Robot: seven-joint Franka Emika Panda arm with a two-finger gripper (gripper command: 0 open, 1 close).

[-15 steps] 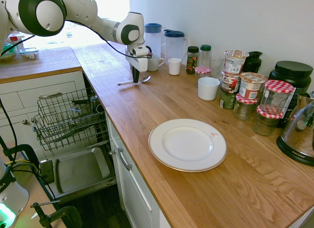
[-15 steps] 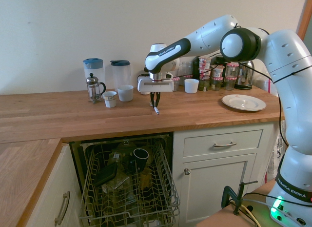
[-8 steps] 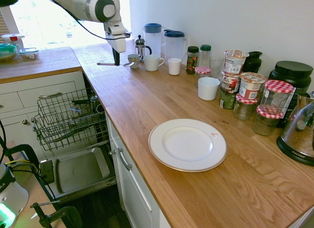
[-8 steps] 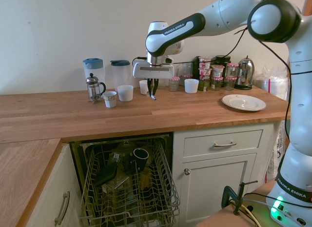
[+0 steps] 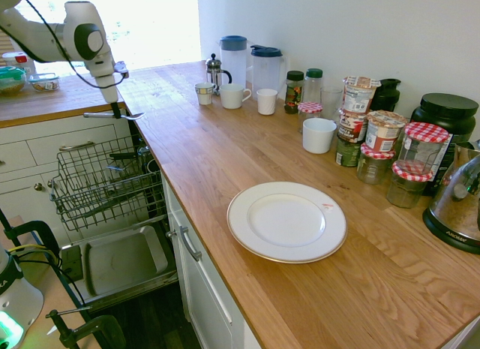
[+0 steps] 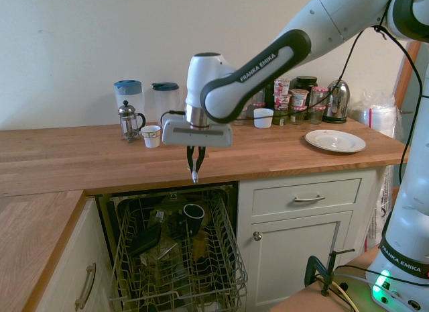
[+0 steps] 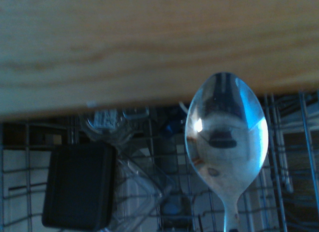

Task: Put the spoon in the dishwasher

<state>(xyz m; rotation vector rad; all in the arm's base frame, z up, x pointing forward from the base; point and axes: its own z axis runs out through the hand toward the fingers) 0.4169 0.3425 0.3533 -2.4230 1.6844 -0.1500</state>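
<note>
One hand point(image 6: 196, 166) grips the spoon point(image 5: 112, 115), fingers clamped shut.

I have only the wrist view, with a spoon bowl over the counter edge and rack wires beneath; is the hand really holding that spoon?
Observer: Yes. The hand is shut on the spoon, which lies level past the counter's edge.
Operator: Thank you. Is the dishwasher fully opened?
Observer: Its rack is pulled out above the dropped door.
Operator: What sits in the rack under the hand?
Observer: In the second exterior view, a dark cup shows in the rack below the hand.
</note>
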